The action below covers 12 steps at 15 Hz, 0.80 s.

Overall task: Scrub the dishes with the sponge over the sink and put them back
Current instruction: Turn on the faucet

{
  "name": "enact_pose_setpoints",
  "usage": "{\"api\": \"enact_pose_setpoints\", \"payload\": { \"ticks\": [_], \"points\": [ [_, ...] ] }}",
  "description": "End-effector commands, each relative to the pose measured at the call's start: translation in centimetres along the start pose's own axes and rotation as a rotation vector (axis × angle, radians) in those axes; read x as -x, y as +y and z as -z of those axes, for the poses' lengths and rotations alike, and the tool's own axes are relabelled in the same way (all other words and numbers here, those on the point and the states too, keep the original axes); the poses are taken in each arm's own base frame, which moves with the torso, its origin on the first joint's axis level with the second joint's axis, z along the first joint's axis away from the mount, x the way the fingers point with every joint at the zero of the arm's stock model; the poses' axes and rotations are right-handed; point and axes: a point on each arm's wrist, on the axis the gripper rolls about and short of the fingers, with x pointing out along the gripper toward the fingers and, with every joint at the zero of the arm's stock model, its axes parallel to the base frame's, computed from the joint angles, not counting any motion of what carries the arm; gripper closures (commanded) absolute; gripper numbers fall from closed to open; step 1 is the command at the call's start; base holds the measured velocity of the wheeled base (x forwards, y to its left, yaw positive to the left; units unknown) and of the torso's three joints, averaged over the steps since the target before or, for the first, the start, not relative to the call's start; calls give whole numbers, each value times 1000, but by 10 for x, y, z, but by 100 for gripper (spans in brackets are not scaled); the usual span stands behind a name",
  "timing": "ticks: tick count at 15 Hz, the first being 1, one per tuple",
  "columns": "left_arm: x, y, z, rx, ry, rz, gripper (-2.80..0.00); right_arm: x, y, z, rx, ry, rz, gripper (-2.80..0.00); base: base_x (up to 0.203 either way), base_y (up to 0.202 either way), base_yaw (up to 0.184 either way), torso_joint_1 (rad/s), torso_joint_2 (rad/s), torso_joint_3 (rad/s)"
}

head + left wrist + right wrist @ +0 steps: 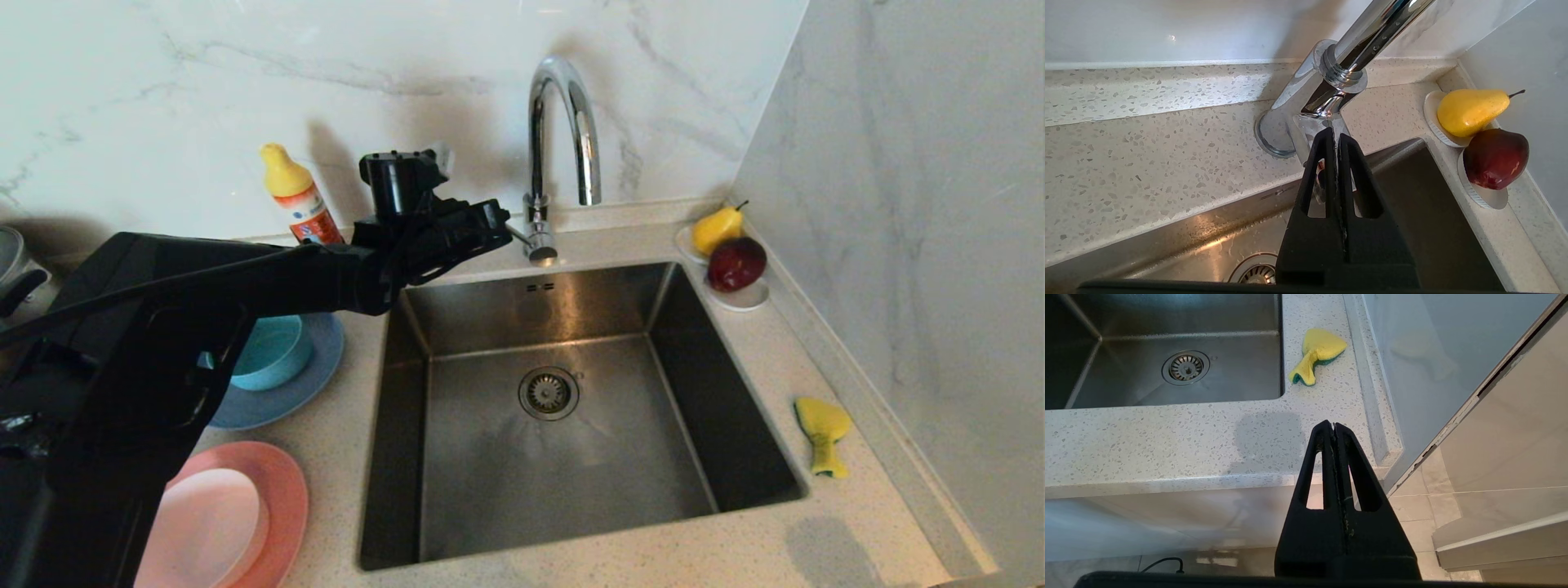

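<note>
Here the left end effector point(1336, 136) is pressed fully closed with nothing between its fingers, its tips reaching the lever at the foot of the tap point(562, 139) behind the sink's back edge; whether they touch the lever cannot be told. The sink point(457, 310) is set in the middle of the table point(343, 457), its drain strainer point(549, 393) in the basin floor and two small overflow slots in the back wall. The sponge point(823, 433) lies pinched and crumpled on the table to the right of the sink, near the right wall and apart from both arms. The dishes stand along the table's left side: a teal bowl point(273, 351) sits on the blue-grey plate point(314, 384), and nearer the front edge the pale pink dish point(208, 523) rests on the salmon plate point(286, 498), both partly hidden by the left arm. A detergent bottle point(298, 200) stands by the back wall, left of the tap. In the back right corner two white saucers carry a pear point(718, 229) and an apple point(736, 263), one each. The right end effector point(1334, 425) is likewise closed and empty, hanging off the table's front right corner.
</note>
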Motion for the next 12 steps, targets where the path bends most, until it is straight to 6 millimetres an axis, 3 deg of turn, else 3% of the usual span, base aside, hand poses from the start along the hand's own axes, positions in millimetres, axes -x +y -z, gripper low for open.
{"api": "enact_pose_setpoints", "payload": {
  "ticks": [1,12],
  "points": [
    [-1,1,2,3,3,0,0,0,0,0,0,0,-1,0,0,0,0,0,0,0],
    [-2,-6,11,12,49,5,0,0,0,0,0,-1,-1,0,0,0,0,0,0,0]
  ]
}}
